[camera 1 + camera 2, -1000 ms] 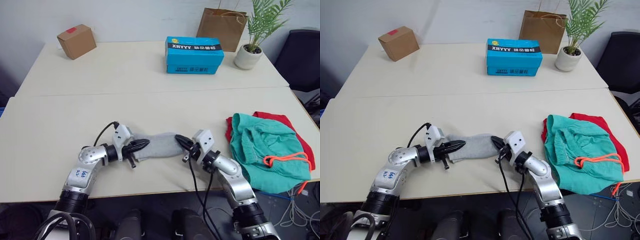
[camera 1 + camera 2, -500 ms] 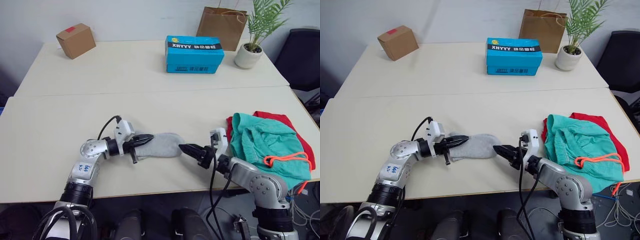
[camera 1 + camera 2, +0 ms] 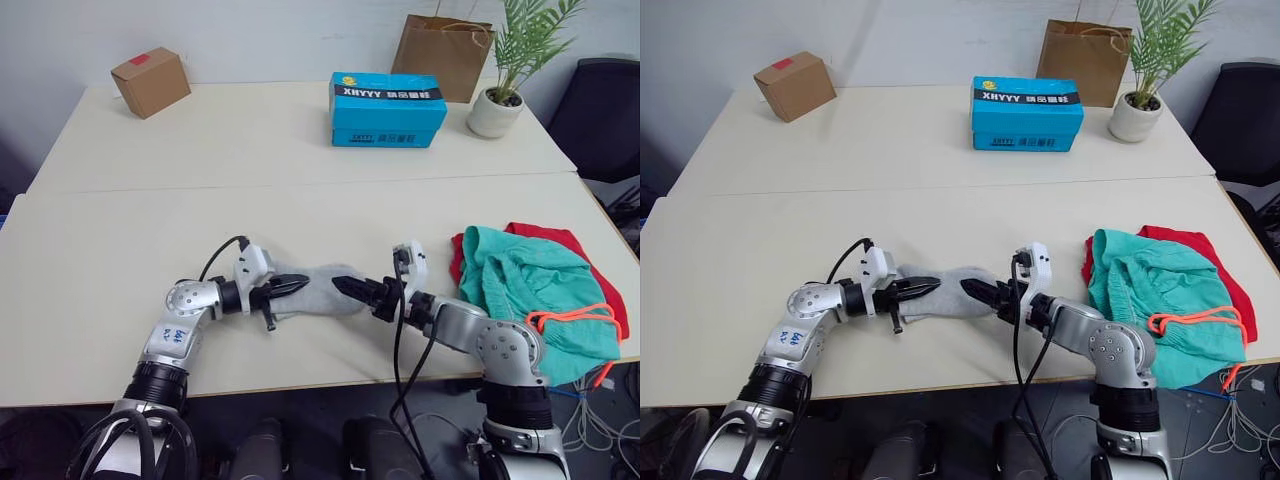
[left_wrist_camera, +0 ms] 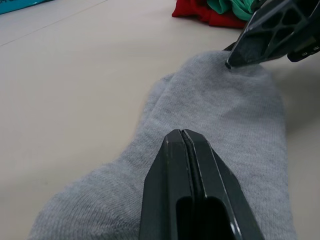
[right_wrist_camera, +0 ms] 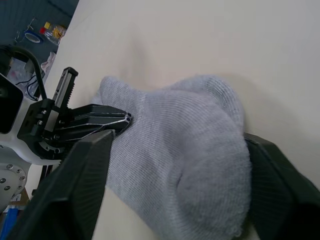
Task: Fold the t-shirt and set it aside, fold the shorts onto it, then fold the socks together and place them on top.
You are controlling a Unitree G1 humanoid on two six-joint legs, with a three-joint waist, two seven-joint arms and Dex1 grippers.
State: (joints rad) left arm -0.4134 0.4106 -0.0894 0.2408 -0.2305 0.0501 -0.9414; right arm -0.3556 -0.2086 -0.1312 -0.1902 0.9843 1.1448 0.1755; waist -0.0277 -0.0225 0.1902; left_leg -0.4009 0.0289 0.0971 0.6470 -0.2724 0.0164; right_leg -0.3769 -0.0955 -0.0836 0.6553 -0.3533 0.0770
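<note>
The light grey socks [image 3: 320, 288] lie flat near the table's front edge, between my two grippers. My left gripper [image 3: 295, 285] is shut on top of their left end; in the left wrist view its fingers [image 4: 182, 150] press together over the cloth. My right gripper [image 3: 345, 287] is open, and in its wrist view the fingers [image 5: 85, 185] stand on either side of the socks' toe end [image 5: 175, 150]. The teal-green shorts [image 3: 520, 280] lie bunched at the right on top of the red t-shirt [image 3: 550, 236], which shows only at its edges.
A blue box [image 3: 388, 108], a cardboard box [image 3: 152, 82], a brown paper bag [image 3: 445, 55] and a potted plant [image 3: 494, 112] stand along the table's far side. The shorts' orange drawstring [image 3: 570, 318] hangs near the table's right front corner.
My right gripper let go of the socks' right end, opened, swung out to the right, then came back around the toe end. The left gripper stayed shut on top of the socks.
</note>
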